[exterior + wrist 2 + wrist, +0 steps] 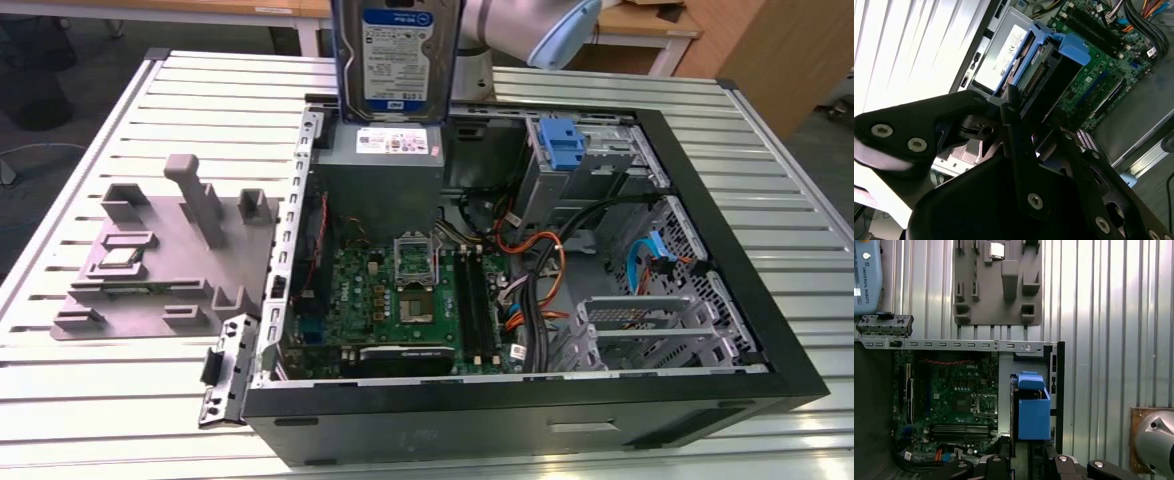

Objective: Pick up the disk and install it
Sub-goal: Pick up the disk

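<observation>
Pincer (1038, 122) is clamped on the disk (394, 55), fingers closed against its sides, and the drive hangs upright at the top centre of the exterior view, label facing the camera. It sits high above the back edge of the open case (747, 330), right over the power supply (380, 170).

Now the hazards. In both wrist views the grip looks to be on the blue carrier's edge, so a sharp swing could let the drive tilt or slide out onto the motherboard (400, 290). A straight drop would strike the power supply or the case rim. Toward the exterior view's right, loose cables (534, 270) sprawl near the blue bracket (563, 145) and the metal cage (641, 330). They could snag a corner, and a skewed approach could jam the carrier.
</observation>
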### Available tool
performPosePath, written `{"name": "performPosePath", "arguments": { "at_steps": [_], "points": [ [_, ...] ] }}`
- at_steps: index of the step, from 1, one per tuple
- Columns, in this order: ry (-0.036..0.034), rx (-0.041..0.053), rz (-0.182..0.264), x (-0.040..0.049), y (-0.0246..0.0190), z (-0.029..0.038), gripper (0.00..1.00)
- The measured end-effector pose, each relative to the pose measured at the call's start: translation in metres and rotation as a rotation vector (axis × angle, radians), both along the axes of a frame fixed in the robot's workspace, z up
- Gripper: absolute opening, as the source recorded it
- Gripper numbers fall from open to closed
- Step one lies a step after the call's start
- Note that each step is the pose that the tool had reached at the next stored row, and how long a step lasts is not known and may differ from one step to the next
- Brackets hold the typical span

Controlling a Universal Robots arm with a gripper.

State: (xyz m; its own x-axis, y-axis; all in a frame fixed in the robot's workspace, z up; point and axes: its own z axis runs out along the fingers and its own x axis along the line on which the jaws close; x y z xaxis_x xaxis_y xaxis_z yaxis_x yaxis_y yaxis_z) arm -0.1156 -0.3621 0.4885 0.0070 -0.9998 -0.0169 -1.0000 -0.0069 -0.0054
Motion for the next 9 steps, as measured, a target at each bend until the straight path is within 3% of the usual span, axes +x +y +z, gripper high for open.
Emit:
{"name": "performPosePath", "arguments": {
  "at_steps": [9],
  "points": [
    [0.0, 0.0, 0.0, 0.0054, -0.0024, -0.0038, 0.35]
  ]
}}
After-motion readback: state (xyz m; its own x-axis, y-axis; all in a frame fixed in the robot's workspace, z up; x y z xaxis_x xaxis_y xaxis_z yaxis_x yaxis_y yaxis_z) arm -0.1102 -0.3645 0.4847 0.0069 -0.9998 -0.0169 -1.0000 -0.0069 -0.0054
